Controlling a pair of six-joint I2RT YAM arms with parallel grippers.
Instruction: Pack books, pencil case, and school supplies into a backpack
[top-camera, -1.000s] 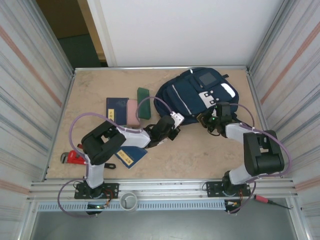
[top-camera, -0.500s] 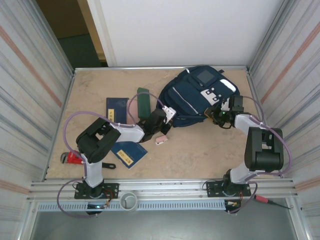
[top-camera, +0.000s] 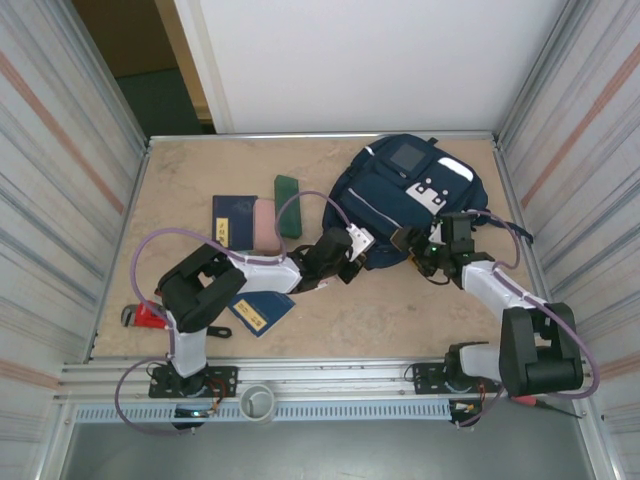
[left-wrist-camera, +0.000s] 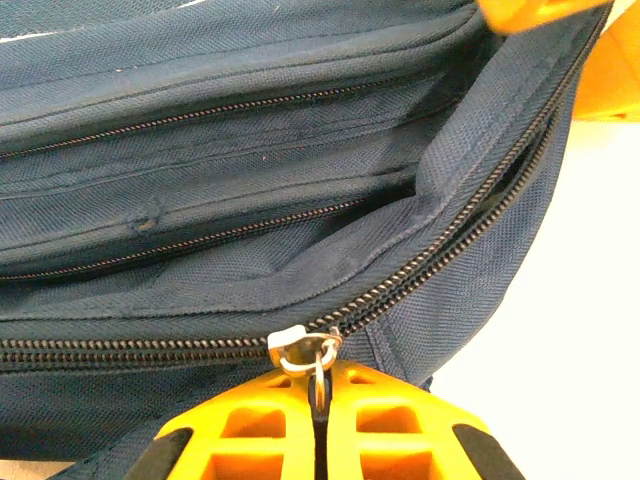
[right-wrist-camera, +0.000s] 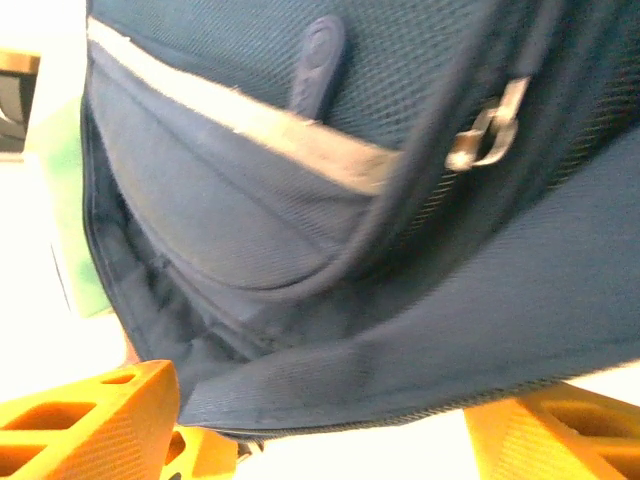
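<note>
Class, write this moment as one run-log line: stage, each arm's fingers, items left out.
backpack: zip partly open | left fingers: shut on zip pull | right fingers: open at backpack edge | books, pencil case: on table

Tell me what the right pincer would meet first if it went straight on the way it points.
The backpack. In the right wrist view its blue fabric lies directly ahead of the right pincer, whose jaws stand wide apart. It looks very close, though depth is unclear.
</note>
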